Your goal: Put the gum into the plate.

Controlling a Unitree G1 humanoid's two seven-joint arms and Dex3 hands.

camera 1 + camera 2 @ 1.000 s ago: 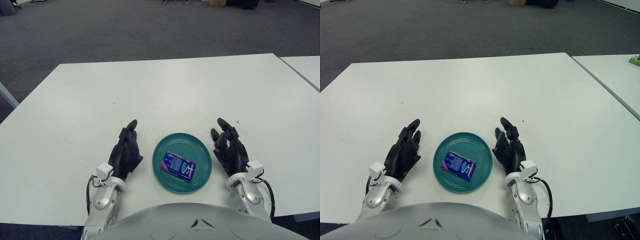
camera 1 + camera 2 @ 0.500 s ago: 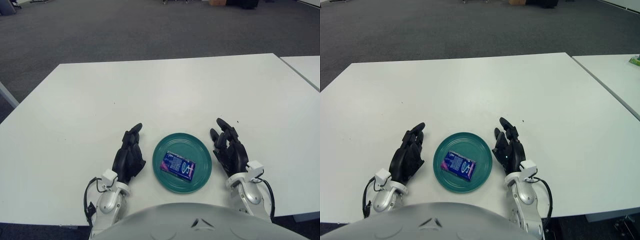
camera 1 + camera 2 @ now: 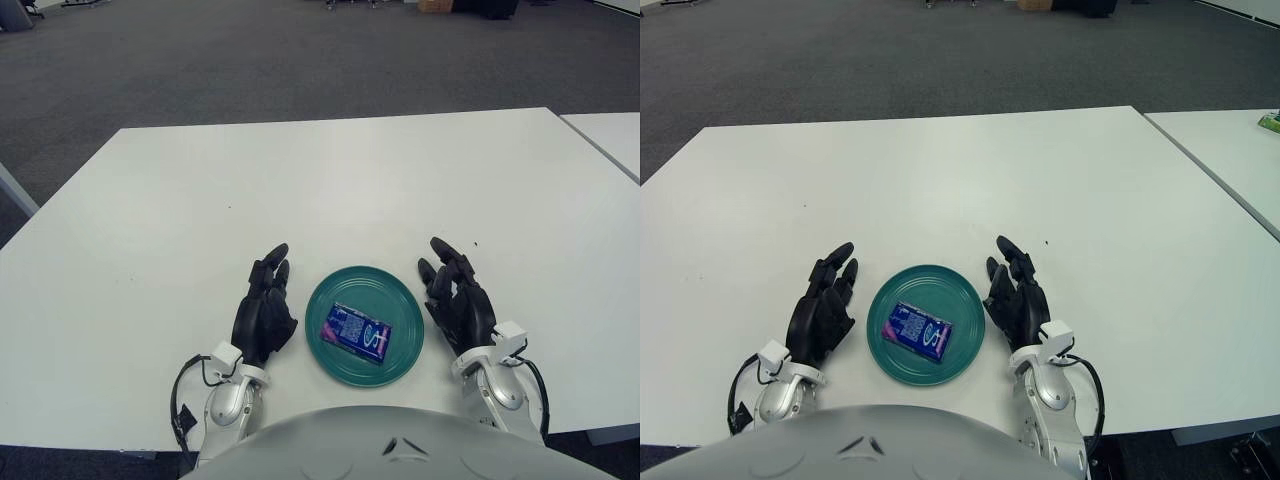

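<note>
Left eye view: flat rectangular, seemingly glossy gum pack (image 3: 356, 332) in round teal plate (image 3: 340, 290).

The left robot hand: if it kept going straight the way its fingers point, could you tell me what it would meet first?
Nothing, as far as the views show. The left robot hand points away from the robot, passing left of the plate, over bare table to its far edge.

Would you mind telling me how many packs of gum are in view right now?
1. The single gum pack lies flat inside the green plate, between the left hand and right hand. Nothing suggests another is hidden.
</note>
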